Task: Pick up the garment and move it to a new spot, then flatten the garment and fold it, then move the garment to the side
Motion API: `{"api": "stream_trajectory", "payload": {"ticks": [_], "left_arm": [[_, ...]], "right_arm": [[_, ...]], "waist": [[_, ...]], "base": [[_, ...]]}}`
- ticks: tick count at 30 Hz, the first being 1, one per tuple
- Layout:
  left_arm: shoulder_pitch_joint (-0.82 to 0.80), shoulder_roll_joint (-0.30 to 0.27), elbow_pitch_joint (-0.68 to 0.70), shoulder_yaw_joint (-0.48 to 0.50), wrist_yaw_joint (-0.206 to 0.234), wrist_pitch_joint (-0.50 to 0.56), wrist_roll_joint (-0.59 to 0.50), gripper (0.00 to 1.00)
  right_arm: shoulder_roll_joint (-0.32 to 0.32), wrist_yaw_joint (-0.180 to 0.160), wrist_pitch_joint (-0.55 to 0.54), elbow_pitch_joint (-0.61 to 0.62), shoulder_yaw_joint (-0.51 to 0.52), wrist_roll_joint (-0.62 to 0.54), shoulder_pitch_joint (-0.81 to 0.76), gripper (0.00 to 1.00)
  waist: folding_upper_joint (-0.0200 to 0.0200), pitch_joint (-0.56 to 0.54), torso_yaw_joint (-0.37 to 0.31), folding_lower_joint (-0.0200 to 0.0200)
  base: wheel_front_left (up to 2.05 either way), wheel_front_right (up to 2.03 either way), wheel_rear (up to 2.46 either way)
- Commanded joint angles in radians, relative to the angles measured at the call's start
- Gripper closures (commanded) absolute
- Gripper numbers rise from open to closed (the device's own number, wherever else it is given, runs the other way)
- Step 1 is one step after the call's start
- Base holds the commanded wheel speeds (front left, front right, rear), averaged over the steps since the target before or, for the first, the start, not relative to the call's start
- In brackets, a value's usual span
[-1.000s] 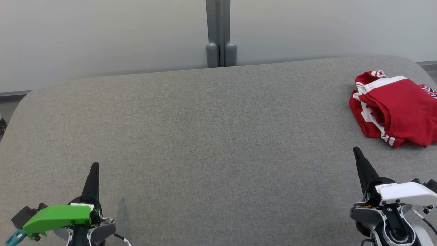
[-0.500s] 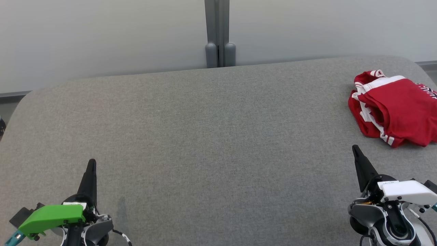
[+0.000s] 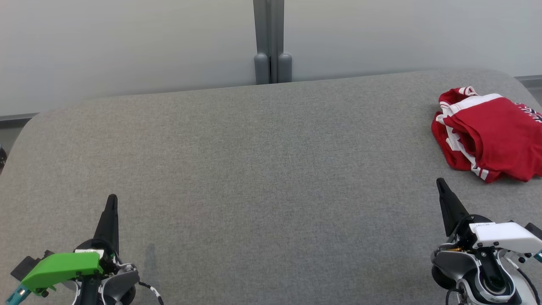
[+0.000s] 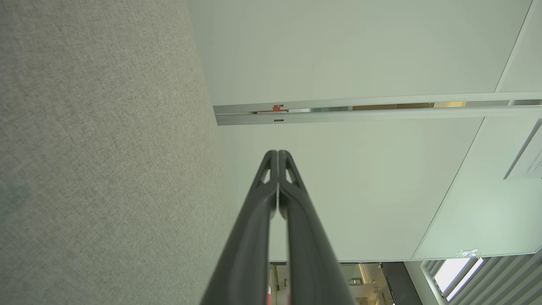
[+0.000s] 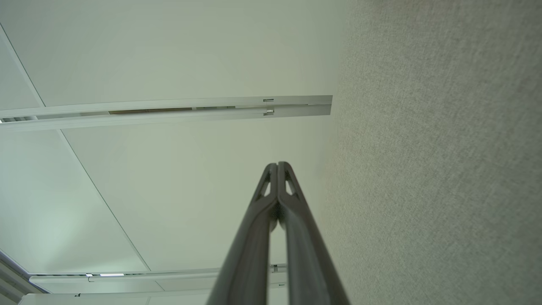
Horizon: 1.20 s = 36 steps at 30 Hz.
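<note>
A red garment [image 3: 491, 137] with white trim lies folded in a bundle at the far right of the grey fabric table [image 3: 262, 169], partly cut off by the head view's right edge. My left gripper [image 3: 111, 200] is at the lower left, shut and empty, fingers pointing away from me. At the lower right my right gripper [image 3: 440, 183] is shut and empty too, its tip a short way in front of the garment. In the left wrist view the left gripper [image 4: 278, 153] has its tips pressed together. In the right wrist view the right gripper [image 5: 277, 165] is likewise closed.
A pale wall runs behind the table, with a grey vertical post [image 3: 272, 42] at its middle. The table's rounded far corners fall away at left and right. The grey cloth [image 4: 97, 148] passes close beside both sets of fingers.
Both grippers have stayed almost still. The garment lies as it did.
</note>
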State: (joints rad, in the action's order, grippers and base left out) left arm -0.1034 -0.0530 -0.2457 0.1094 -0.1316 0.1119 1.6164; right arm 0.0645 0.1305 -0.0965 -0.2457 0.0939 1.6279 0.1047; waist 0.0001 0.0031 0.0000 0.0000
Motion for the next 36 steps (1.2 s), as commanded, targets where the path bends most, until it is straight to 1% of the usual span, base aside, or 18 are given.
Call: {"api": "stream_trajectory", "payload": {"ticks": [1, 36], "left_arm": [[-0.010, -0.001, 0.001, 0.004, -0.002, 0.000, 0.001, 1.00], [-0.010, 0.001, 0.001, 0.006, -0.002, 0.003, -0.003, 1.00]], "right_arm": [[-0.002, 0.000, -0.005, -0.002, 0.003, 0.000, 0.007, 1.00], [-0.006, 0.000, -0.009, -0.002, 0.010, -0.008, 0.007, 1.00]], "waist": [[-0.0001, 0.000, 0.000, 0.0000], [-0.0001, 0.000, 0.000, 0.0000]], "base": [[0.00, 0.00, 0.00], [0.00, 0.00, 0.00]]}}
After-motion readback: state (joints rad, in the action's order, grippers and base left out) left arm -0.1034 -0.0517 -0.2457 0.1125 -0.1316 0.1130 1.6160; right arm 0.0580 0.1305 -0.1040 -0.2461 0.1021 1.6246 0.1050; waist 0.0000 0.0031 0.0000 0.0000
